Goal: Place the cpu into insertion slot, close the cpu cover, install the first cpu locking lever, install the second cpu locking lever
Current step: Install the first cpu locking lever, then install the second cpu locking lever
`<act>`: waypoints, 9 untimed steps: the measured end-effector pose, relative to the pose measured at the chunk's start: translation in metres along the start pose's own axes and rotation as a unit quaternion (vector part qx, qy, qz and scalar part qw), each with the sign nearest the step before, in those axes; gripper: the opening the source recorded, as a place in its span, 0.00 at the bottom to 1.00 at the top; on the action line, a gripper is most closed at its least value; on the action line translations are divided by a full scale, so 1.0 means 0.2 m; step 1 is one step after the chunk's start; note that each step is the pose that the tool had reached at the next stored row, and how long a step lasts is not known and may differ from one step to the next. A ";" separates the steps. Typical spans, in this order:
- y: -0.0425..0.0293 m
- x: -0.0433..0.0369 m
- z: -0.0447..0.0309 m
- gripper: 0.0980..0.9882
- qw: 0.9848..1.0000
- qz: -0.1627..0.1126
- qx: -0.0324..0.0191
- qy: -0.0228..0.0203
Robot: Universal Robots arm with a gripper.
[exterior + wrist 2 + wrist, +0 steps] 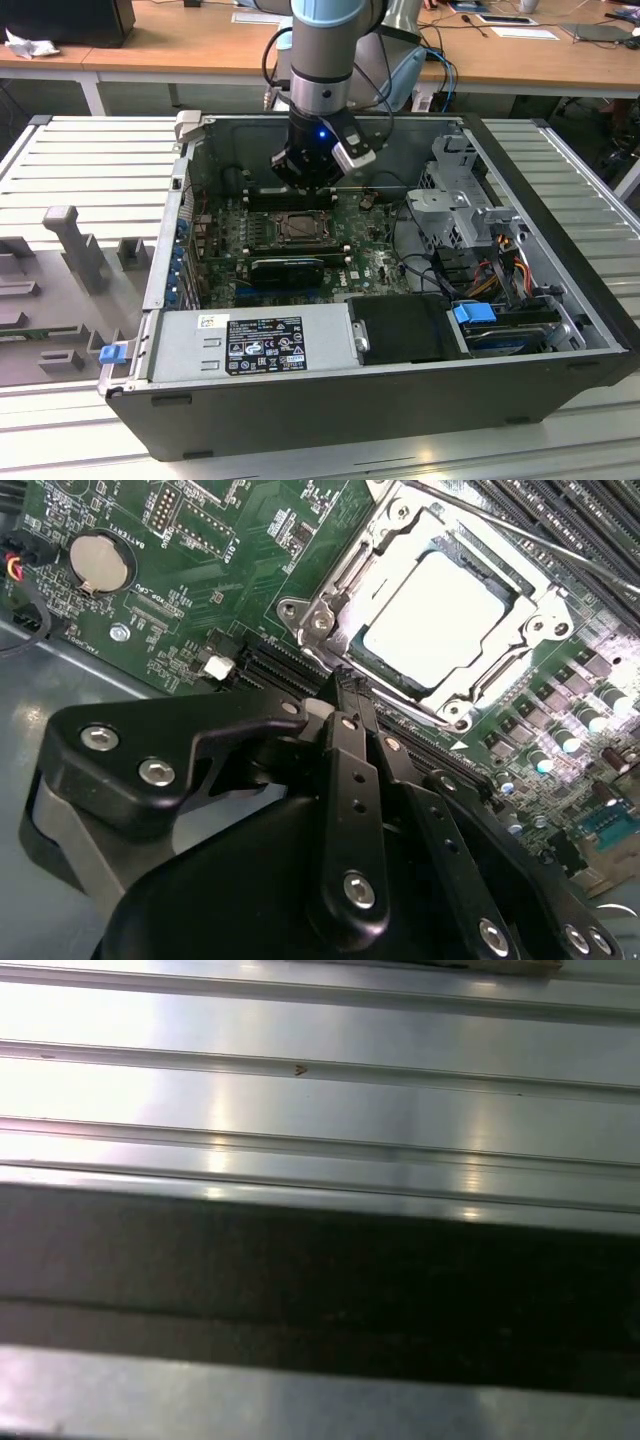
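Observation:
The cpu point(430, 620), pale and square, lies flat in the insertion slot point(300, 228) on the green motherboard inside the open computer case. The cpu cover point(325, 600), a silvery frame with a cut-out centre, lies down around the chip. A thin lever rod point(520, 535) runs slanting past the far side of the socket. In the exterior view my gripper point(305, 183) hangs just above the slot's back edge. In the second wrist view my gripper point(345, 685) is shut, its black fingertips meeting at the socket's near corner, with nothing between them.
A power supply point(250, 345) and a black drive point(405, 330) line the case's front. A metal drive cage point(455, 200) and cables point(475, 312) are at the exterior view's right. A coin battery point(98, 560) sits on the board. The ribbed metal table point(320, 1090) surrounds the case.

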State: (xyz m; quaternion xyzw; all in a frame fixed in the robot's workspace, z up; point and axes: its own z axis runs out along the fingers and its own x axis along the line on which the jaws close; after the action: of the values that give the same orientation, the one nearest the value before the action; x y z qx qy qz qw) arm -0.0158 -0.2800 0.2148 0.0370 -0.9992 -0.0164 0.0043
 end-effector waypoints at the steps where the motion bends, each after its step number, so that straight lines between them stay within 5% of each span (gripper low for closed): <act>1: -0.002 0.000 0.000 0.01 1.000 0.000 0.000 0.000; 9: -0.022 0.001 -0.001 0.01 1.000 0.000 0.000 0.000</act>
State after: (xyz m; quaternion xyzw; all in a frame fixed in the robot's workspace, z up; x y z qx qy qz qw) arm -0.0158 -0.2843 0.2148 0.0370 -0.9992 -0.0164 0.0044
